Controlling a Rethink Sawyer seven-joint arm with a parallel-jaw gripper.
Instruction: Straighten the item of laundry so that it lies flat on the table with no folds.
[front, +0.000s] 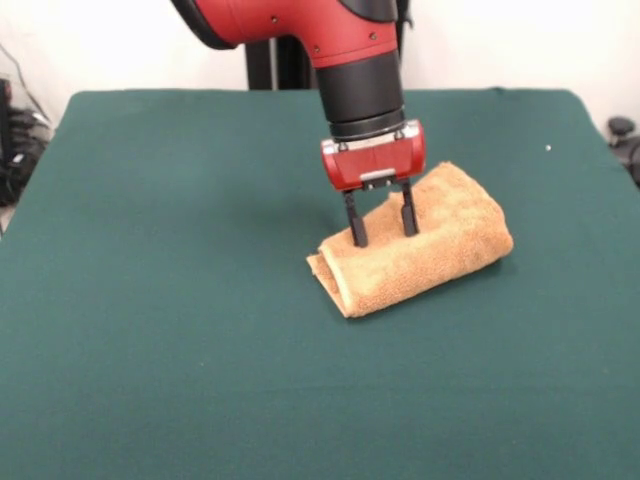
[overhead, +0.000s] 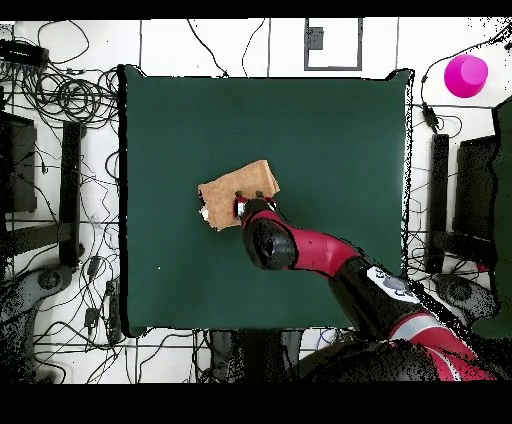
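You are at the grasping step: the gripper (front: 381, 225) stands with its two fingers spread apart, tips down on the middle of the towel (front: 425, 250), holding nothing yet. The next move likely calls for pinching only the top layer there, then drawing it away to unfold. The towel lies a little off the middle of the table (front: 160, 300), folded over into a thick, loose roll, its layered end showing nearest the camera.

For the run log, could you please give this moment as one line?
towel: folded, not flat | claw: open, tips on towel's middle | table: towel near centre | task: unfinished
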